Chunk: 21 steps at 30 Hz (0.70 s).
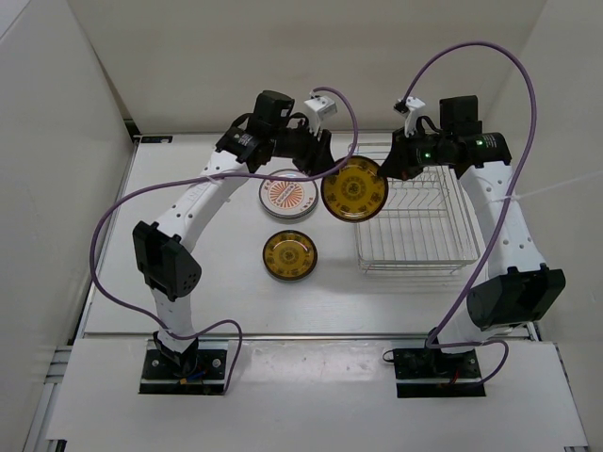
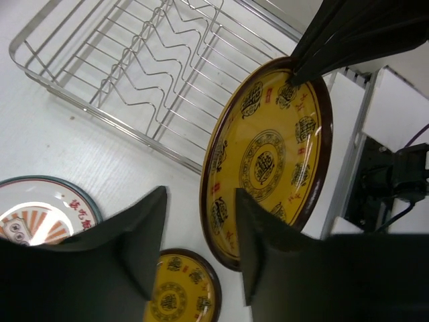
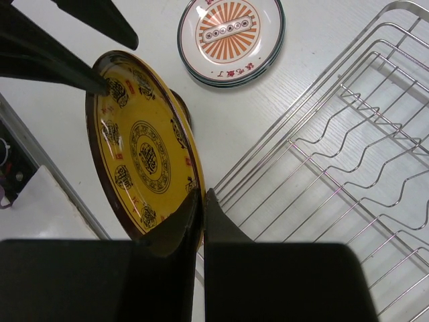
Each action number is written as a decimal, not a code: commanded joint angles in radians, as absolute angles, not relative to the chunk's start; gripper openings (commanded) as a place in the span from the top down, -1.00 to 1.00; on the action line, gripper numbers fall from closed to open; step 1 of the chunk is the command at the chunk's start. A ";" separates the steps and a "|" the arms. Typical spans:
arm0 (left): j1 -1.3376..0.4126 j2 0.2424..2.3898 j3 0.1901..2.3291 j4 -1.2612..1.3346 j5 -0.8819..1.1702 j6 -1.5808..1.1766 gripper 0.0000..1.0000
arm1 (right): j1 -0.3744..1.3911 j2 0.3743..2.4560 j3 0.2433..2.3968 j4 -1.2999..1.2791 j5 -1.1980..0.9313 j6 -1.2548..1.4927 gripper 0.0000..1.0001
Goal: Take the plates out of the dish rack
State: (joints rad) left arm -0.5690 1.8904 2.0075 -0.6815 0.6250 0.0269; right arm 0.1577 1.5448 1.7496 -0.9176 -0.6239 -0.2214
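A: Hanging aloft, the golden-yellow plate (image 1: 354, 188) is pinched at its rim by the right gripper (image 3: 202, 196), just beside the dish rack's (image 1: 415, 266) left edge.
B: And the left gripper (image 2: 201, 194)?
A: Its jaws are parted astride the opposite rim.

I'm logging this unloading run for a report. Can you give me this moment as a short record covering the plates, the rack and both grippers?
held plate: golden-yellow plate, face up in the air, beside the dish rack
right gripper: shut on that plate's rim
left gripper: open, fingers straddling the plate's opposite rim
dish rack: no plates visible in it
table: holds a stack of orange-centred plates and a second golden-yellow plate, lying flat
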 commanded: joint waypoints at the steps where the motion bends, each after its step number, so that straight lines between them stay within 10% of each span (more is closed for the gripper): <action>1: -0.577 1.879 2.042 -0.690 0.653 0.021 0.02 | 0.160 1.505 1.744 -0.881 -0.632 -0.233 1.00; 6: -0.577 1.879 2.042 -0.690 0.635 0.021 0.58 | 0.160 1.496 1.735 -0.881 -0.621 -0.233 1.00; 19: -0.587 1.888 1.977 -0.661 0.635 0.003 0.79 | 0.160 1.477 1.726 -0.871 -0.621 -0.215 1.00; 21: -0.598 1.888 1.977 -0.661 0.623 0.003 0.57 | 0.160 1.468 1.726 -0.862 -0.621 -0.215 1.00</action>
State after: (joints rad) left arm -0.5774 1.8912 1.9881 -0.6682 0.6266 0.0090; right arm 0.1581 1.5227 1.7195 -0.9108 -0.5999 -0.2192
